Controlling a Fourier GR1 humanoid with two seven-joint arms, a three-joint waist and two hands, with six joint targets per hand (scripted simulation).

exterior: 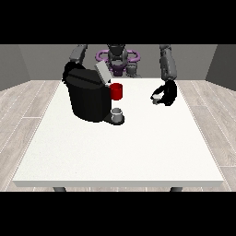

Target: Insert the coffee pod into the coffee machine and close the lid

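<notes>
We stand behind the white table (115,152) with the coffee machine (87,97) toward the view's left, its lid (102,73) tilted up and open so the pod bay is reachable from above. A small grey cup (117,112) sits on the machine's drip tray, and the machine's own red pod holder is fixed to its upper front, above the tray.

Our hand at the view's right (166,93) hangs low over the table, well apart from the machine. Its fingers curl round a small pale thing that we take to be the coffee pod (157,96); it shows only as a light patch against the black fingers, so we cannot be sure of its shape or how it is seated. Holding it enclosed like this makes sense for carrying it across to the open bay.

Our hand at the view's left (69,70) is behind the machine's top rear corner, mostly hidden by the dark body, and we cannot tell how its fingers lie. Its place there suits steadying the machine or waiting to push the lid down.

We judge the pod is picked up but not yet inserted, and the lid is not yet closed. The next move calls for bringing the pod over the red pod holder without knocking it.
</notes>
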